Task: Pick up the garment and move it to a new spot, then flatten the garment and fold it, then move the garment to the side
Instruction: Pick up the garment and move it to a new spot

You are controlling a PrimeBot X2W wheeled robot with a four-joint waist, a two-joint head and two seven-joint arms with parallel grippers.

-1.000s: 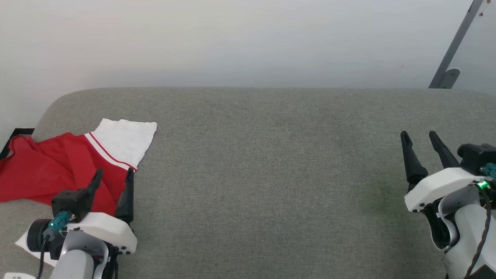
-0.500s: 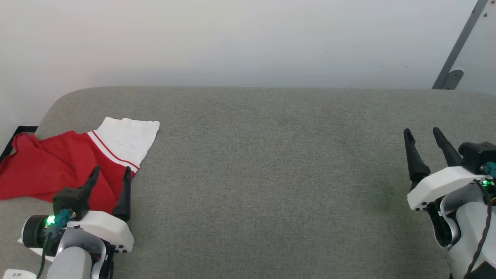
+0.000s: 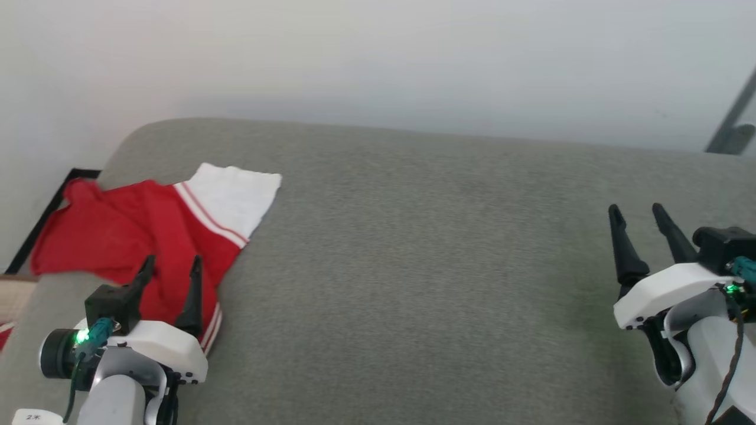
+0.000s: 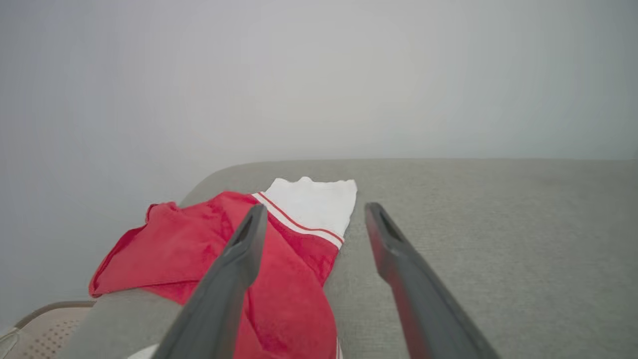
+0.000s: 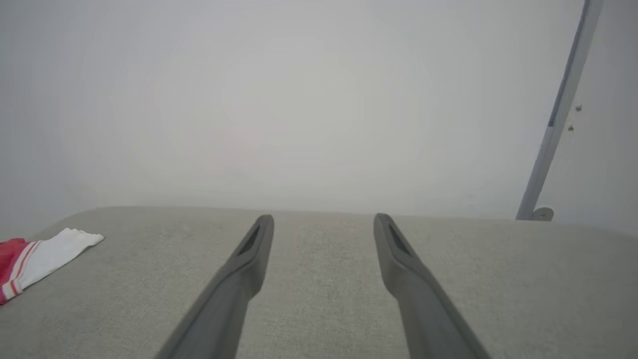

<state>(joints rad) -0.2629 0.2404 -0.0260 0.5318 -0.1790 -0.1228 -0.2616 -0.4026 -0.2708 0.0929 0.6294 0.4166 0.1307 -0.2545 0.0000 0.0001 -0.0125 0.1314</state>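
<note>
Head view first: the garment [image 3: 118, 230] is bunched at the left end of the grey cushion [image 3: 413, 265], with some red cloth spilling over that left edge. Its sleeve is the long axis, running diagonally from the cushion's front-left toward the back, and it ends in a flat white sleeve end [image 3: 236, 198] with thin stripe trim [image 3: 207, 215]. The left gripper [image 3: 173, 260] sits right over the near red part with its fingers spread and nothing between them. I can't tell if the tips touch the fabric. The right gripper [image 3: 636, 208] is way over at the cushion's right end, jaws apart and empty too, so the left arm is clearly the nearer one

Left wrist view: the red cloth [image 4: 189, 244] lies just ahead and under the left finger, and the right finger is over bare cushion [image 4: 498, 239]. It looks soft, thin and wrinkly – it'll sag and drag when lifted, I reckon. The white end [image 4: 311, 197] lies dead ahead between the spread tips

Right wrist view: the open fingers point along empty cushion [image 5: 448, 279], which is coarse woven stuff with rounded corners. The garment [image 5: 30, 262] is just a scrap at the cushion's far left – well apart from this hand. A grey metal bar [image 5: 563, 114] leans on the wall past the cushion's right end
</note>
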